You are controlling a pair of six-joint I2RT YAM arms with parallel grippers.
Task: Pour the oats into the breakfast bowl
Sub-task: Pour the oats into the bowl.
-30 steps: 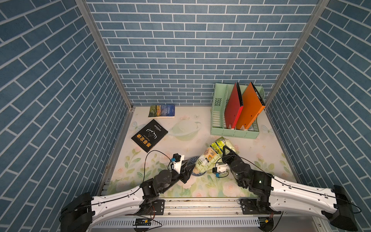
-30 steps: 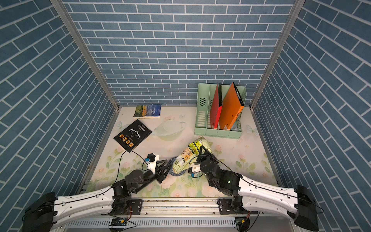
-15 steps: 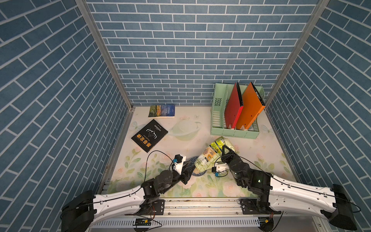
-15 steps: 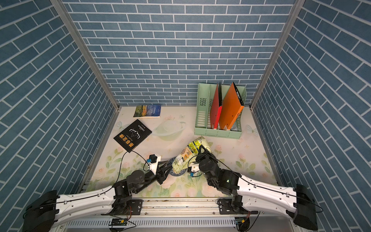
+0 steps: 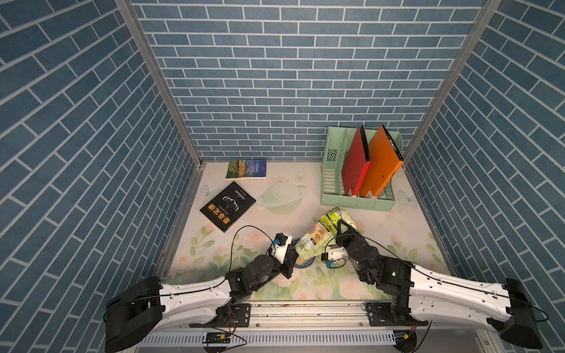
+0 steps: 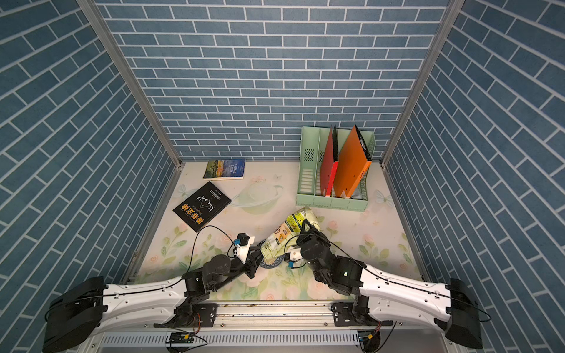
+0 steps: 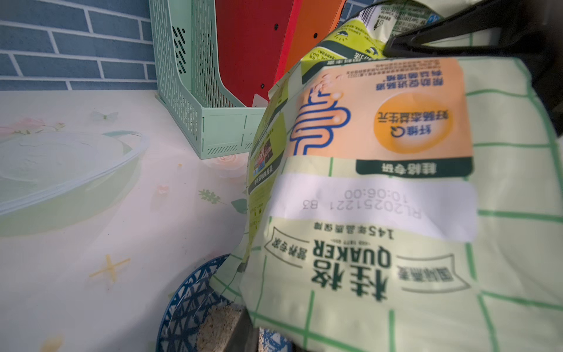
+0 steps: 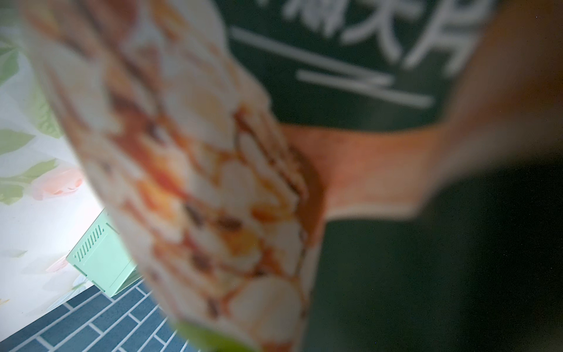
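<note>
Moved left gripper [image 5: 289, 265] up to mouth of bag [image 5: 318, 237] since a second ago; cannot tell jaws' state. Pinching bag's raised end with right gripper [image 5: 341, 231]. Seeing oats [image 7: 217, 323] inside breakfast bowl [image 7: 182, 301] at bag's 7 o'clock: probably mid-pour.

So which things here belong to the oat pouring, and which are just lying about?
In the job: oat bag, tilted over the breakfast bowl; oats in the bowl.

Lying about: black book, Animal Farm book, green file rack, red folder, orange folder.
</note>
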